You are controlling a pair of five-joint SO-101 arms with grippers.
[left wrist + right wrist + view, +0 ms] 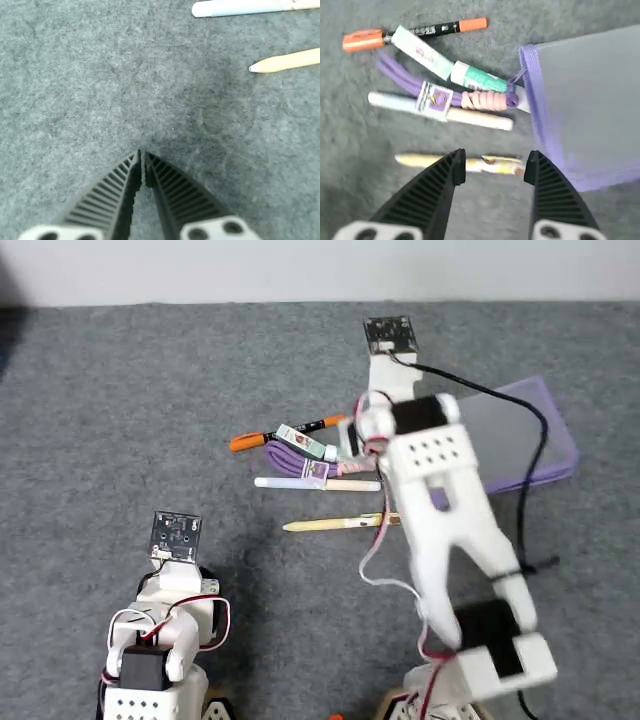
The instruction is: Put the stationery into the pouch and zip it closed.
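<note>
The stationery lies in a loose pile on the grey carpet left of the purple translucent pouch (525,430): an orange-capped marker (285,432), a white-and-green tube (305,443), a coiled purple cord (290,462), a white pen (315,483) and a yellow pen (335,524). My right gripper (496,160) is open, its fingertips spread along the yellow pen's length, one over its middle and one just past its right end, close to the pouch (590,100) edge. Whether it touches the pen I cannot tell. My left gripper (143,154) is shut on nothing, low over bare carpet, short of the yellow pen tip (285,61).
The right arm (435,465) stretches over the table and covers part of the pouch and the pens' right ends; its black cable (530,460) loops over the pouch. The left arm's base (165,640) sits at the near left. Open carpet lies to the left and behind.
</note>
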